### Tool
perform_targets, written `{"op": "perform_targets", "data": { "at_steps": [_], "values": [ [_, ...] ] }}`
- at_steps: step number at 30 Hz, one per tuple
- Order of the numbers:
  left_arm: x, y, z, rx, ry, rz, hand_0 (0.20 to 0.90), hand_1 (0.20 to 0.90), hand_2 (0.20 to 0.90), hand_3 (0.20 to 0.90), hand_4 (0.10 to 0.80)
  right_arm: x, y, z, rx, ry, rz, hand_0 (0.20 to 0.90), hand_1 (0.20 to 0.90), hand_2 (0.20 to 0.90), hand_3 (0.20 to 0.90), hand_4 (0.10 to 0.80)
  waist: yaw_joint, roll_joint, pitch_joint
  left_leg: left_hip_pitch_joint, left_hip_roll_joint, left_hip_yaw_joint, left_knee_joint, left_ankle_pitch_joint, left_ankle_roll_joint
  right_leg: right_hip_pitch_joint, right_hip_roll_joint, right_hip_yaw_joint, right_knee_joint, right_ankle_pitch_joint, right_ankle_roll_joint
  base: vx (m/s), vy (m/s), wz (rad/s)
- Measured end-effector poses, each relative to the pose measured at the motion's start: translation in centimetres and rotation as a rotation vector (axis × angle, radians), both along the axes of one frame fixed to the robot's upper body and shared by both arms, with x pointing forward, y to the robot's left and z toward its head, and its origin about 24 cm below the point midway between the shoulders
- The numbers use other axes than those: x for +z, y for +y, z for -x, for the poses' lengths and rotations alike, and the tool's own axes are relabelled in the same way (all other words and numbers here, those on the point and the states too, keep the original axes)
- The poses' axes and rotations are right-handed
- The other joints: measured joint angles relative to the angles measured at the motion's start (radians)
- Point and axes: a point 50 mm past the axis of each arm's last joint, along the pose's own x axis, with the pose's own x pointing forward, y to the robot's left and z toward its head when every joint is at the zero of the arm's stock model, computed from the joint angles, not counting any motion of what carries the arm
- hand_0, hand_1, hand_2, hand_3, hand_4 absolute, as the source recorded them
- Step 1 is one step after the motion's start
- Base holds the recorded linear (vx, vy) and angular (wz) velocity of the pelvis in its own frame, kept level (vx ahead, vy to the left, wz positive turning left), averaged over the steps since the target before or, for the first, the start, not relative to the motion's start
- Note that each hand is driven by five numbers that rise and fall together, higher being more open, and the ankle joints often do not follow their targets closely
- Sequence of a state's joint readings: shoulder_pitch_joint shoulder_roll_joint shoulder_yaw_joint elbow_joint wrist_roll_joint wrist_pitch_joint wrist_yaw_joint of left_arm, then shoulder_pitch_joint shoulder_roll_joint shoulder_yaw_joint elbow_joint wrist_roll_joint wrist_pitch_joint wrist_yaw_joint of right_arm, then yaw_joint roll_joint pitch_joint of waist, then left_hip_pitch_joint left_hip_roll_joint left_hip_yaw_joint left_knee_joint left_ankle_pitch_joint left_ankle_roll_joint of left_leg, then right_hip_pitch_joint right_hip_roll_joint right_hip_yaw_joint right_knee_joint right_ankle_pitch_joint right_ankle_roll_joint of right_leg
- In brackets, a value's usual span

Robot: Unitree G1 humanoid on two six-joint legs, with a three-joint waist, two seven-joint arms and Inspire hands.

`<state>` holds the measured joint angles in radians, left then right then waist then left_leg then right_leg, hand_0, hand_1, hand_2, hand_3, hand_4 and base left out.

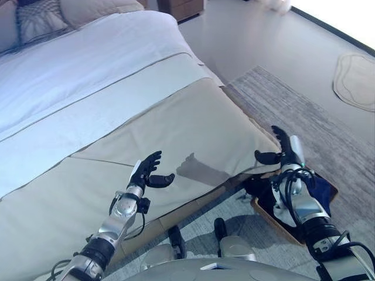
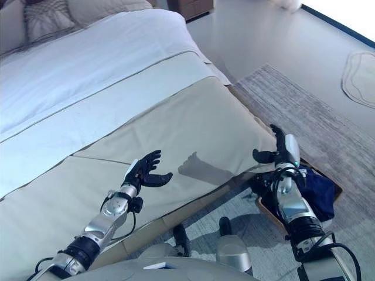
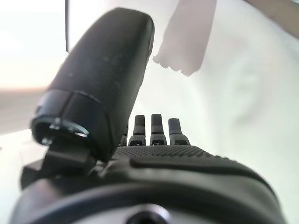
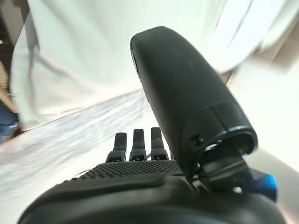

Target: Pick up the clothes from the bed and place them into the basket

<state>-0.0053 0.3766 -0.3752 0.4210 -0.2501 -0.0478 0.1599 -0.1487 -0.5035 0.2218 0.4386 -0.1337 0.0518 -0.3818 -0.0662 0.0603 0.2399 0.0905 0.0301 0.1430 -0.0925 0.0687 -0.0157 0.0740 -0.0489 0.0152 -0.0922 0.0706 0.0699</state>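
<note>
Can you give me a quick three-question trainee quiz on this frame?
1. True or false: the left hand holds a garment.
2. Where do the dark blue clothes lie? A) on the bed B) in the basket C) in the right hand
3. Fill in: the basket stands on the ____, beside the bed.

Key:
1. False; both it and the right hand are open and empty.
2. B
3. Rug

Left hand [image 1: 146, 171] was raised on a bent arm, fingers straight, thumb spread apart, holding nothing. Right hand [image 1: 281, 147] was lifted upright, fingers extended, thumb out to the side, also empty.
</note>
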Motion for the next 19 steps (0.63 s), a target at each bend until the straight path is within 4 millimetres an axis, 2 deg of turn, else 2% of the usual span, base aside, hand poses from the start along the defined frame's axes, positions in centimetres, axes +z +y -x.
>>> {"op": "perform_targets", "data": {
  "at_steps": [4, 8, 11, 19],
  "values": [
    [-1.1, 0.6, 1.3, 0.023, 0.054, -0.007, 0.9, 0.9, 0.9, 0.9, 0.8, -1.7, 1.2, 1.1, 0.073, 0.073, 0.064, 0.9, 0.9, 0.9, 0.9, 0.8, 0.043, -0.009, -0.031, -0.009, -0.008, -0.037, -0.001, 0.007, 0.004, 0.009, -0.009, -0.037, -0.003, -0.004, 0.003, 0.05, 0.044, 0.27],
    [-1.6, 1.0, 2.0, 0.024, 0.081, 0.001, 0.9, 0.9, 0.9, 0.9, 0.8, -2.3, 1.9, 1.4, 0.124, 0.108, 0.093, 0.9, 0.9, 0.9, 0.9, 0.8, 0.068, -0.023, -0.05, -0.017, -0.016, -0.072, -0.002, 0.012, 0.008, 0.021, -0.017, -0.079, -0.005, -0.008, 0.003, 0.057, 0.051, 0.31],
    [-2.1, 1.6, 2.9, 0.044, 0.113, 0.004, 0.9, 0.9, 0.9, 0.9, 0.8, -2.7, 2.8, 1.5, 0.152, 0.118, 0.088, 0.9, 0.9, 0.9, 0.9, 0.8, 0.087, -0.038, -0.059, -0.017, -0.017, -0.086, -0.002, 0.011, 0.008, 0.027, -0.017, -0.088, -0.005, -0.011, 0.002, 0.041, 0.022, 0.13],
    [-2.9, 1.8, 4.3, 0.021, 0.182, 0.026, 0.9, 0.9, 0.9, 0.9, 0.8, -4.5, 3.4, 3.5, 0.179, 0.2, 0.074, 0.9, 0.9, 0.9, 0.9, 0.8, 0.119, -0.045, -0.082, -0.031, -0.019, -0.134, -0.001, 0.026, 0.011, 0.037, -0.019, -0.142, -0.005, -0.019, 0.002, 0.025, 0.013, 0.19]
  ]
}}
